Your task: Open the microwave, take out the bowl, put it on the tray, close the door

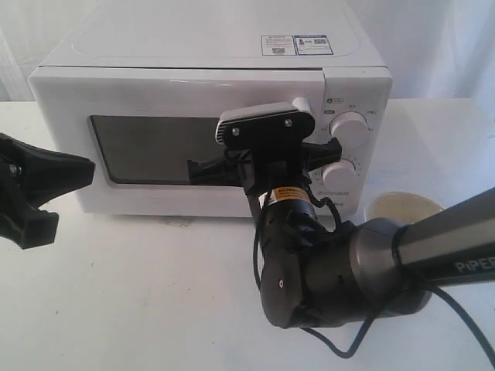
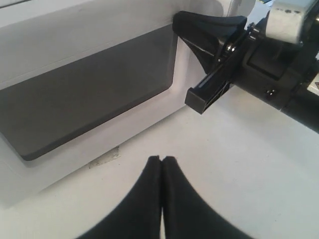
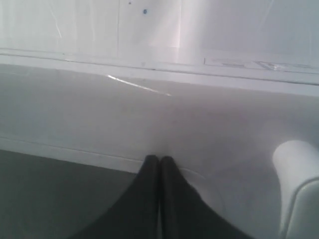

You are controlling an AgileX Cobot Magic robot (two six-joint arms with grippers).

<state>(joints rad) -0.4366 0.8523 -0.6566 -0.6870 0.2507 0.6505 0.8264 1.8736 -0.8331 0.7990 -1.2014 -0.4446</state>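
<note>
The white microwave (image 1: 209, 54) stands at the back of the table with its door (image 1: 69, 139) looking closed against the body. My right gripper (image 3: 159, 158) is shut and empty, its fingertips against the door's white frame beside the dark window (image 3: 45, 194), close to the white bar handle (image 3: 295, 158). The left wrist view shows that gripper (image 2: 182, 20) from the side, touching the door. My left gripper (image 2: 161, 159) is shut and empty, high over the table at the left, in front of the door. The cream bowl (image 1: 402, 207) sits right of the microwave, partly behind my right arm. The tray is out of view.
Two round white knobs (image 1: 349, 127) are on the panel to the right of the door. My right arm's thick wrist and forearm (image 1: 371, 267) cross the front right of the table, with a cable looping below. Stickers (image 1: 298, 44) lie on the microwave's top.
</note>
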